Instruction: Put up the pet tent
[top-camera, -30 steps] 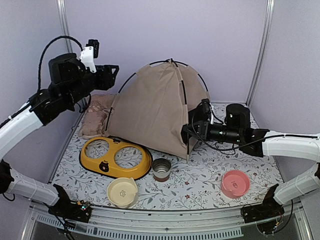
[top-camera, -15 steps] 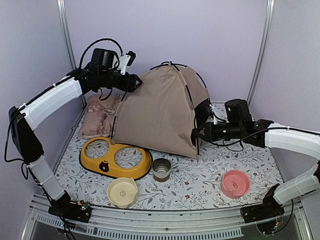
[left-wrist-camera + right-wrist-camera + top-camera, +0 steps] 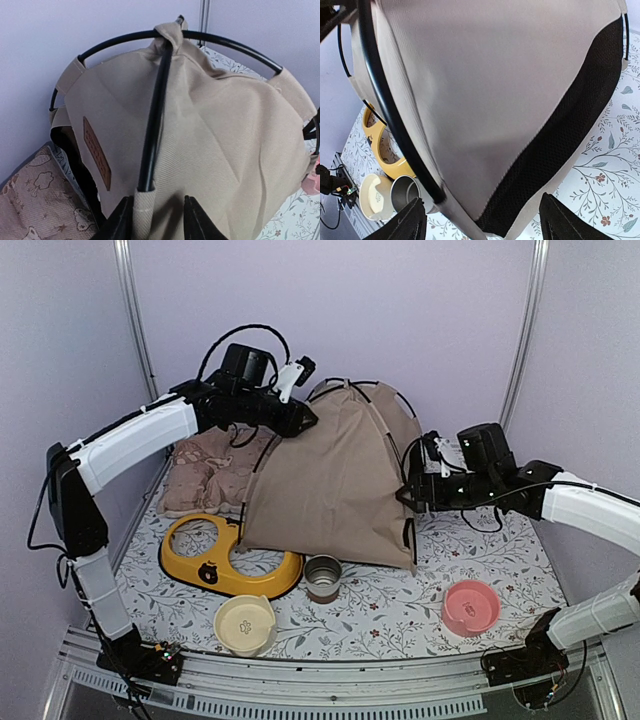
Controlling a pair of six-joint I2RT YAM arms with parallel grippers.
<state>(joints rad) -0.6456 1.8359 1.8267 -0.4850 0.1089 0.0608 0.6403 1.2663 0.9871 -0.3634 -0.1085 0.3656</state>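
Tent (image 3: 330, 490) has slid right; left tool (image 3: 157, 200), nearer, spread astride its pole (image 3: 154, 130) running away; right tool (image 3: 481, 200) spread at tent's right corner.

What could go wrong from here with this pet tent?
The left gripper sits at a pole sleeve high on the pet tent while the right gripper is open, so a pull may tip it. The tent's front edge meets the yellow feeder and nears the steel cup; dragging may knock them.

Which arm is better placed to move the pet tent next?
Left, probably: the left hand straddles a black pole atop the pet tent, ready to close. The right hand stands open by a lower corner, holding nothing.
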